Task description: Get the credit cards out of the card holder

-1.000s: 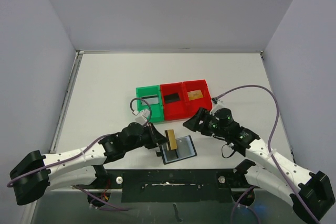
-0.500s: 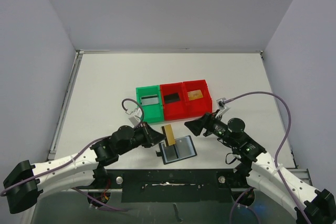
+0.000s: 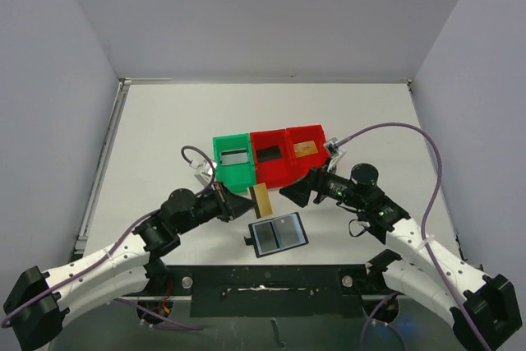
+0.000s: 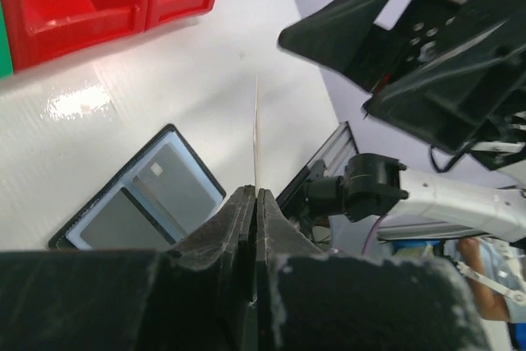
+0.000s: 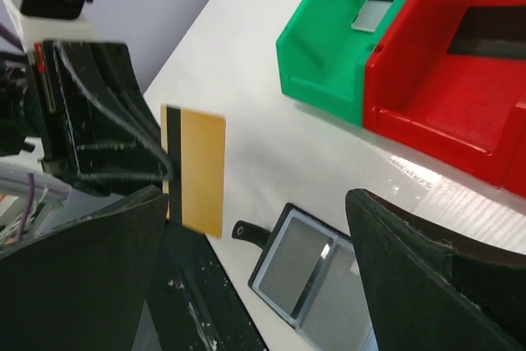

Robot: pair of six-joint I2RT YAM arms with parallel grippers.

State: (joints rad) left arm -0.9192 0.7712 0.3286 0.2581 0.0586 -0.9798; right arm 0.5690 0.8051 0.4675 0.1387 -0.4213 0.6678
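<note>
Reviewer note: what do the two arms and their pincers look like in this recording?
The left arm and right arm have white links with black joints and bases. A purple-grey cable loops off each wrist. The left pincer and right pincer are black, with broad wedge-shaped fingers.

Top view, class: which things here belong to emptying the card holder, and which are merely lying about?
Job in hand: card holder, open on the table; tan-gold card, pinched by the left gripper; right gripper, open, nearby; greyish card, black card and second gold card, already sorted away; green bin; two red bins.
Lying about: nothing.
</note>
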